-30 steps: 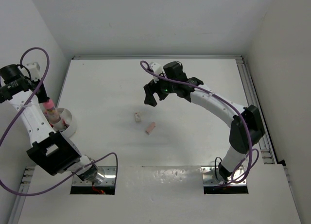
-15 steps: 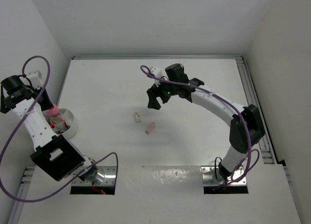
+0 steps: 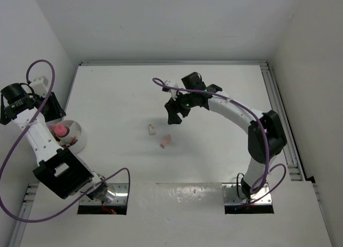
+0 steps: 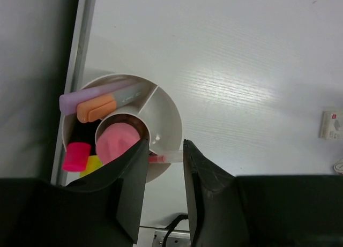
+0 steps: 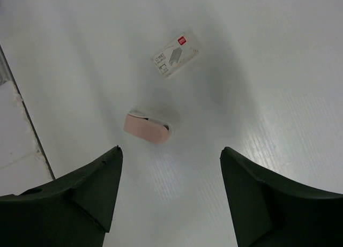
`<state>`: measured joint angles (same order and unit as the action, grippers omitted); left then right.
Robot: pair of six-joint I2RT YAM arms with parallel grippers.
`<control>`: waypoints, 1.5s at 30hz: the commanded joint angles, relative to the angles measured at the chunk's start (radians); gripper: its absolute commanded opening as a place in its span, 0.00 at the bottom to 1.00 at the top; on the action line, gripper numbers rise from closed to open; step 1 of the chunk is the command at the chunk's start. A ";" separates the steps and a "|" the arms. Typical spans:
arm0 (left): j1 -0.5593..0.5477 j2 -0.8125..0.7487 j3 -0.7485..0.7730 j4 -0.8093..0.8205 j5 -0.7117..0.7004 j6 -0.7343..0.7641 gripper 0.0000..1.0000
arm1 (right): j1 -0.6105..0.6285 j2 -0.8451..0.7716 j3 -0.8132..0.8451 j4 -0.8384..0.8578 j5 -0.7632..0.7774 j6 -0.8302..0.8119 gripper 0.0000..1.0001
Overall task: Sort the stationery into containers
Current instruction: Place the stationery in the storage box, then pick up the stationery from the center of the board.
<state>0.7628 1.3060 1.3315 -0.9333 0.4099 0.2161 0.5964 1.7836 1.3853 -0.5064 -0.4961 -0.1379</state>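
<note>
— What do we see on the white table (image 3: 118, 91), starting from the big things?

— We see two arms at work. The left gripper (image 4: 165, 146) hangs right above the round white tub (image 4: 172, 118), which sits at the table's left edge. Its fingers stand nearly together with only a narrow slot between them. A thin red sliver shows at that slot, and we cannot tell whether it is gripped. The right gripper (image 5: 170, 149) is well away from the tub, spread wide and empty.

— And what is in the tub?

— We count a white cup (image 4: 120, 115) standing inside it, with something pink filling it. Beside the cup in the tub lie a lilac marker (image 4: 99, 97) and an orange-capped marker (image 4: 96, 109). A pink cap (image 4: 76, 156) and a yellow cap (image 4: 92, 164) also show beside the cup.

— Is anything outside the tub?

— We see a small box of staples and a pink mini stapler well to its right, near each other but apart. The whitish box (image 5: 175, 55) is nearer the tub, and the pink stapler (image 5: 147, 128) is just past it. Both lie below the open right gripper.
</note>
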 commanded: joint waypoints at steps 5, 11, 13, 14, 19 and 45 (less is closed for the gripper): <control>-0.034 0.003 0.153 -0.055 0.178 0.097 0.46 | 0.003 0.039 0.046 0.060 0.002 0.007 0.64; -0.357 -0.042 0.153 0.010 0.077 0.059 0.49 | 0.005 0.051 0.032 0.091 0.062 0.092 0.65; -0.506 -0.036 0.105 0.062 0.058 -0.015 0.50 | -0.012 0.040 0.009 0.109 0.082 0.210 0.67; -0.611 -0.018 0.088 0.082 0.031 -0.044 0.51 | -0.038 0.018 -0.003 0.111 0.083 0.283 0.67; -0.874 0.067 -0.085 0.250 -0.042 -0.204 0.47 | -0.156 -0.082 -0.104 0.118 0.070 0.405 0.70; -1.347 0.644 0.124 0.212 -0.585 -0.681 0.73 | -0.320 -0.250 -0.308 0.112 0.005 0.425 0.70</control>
<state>-0.5812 1.9659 1.4338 -0.7197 -0.1139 -0.4286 0.2836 1.5589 1.0863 -0.4152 -0.4572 0.2695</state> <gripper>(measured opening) 0.716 0.707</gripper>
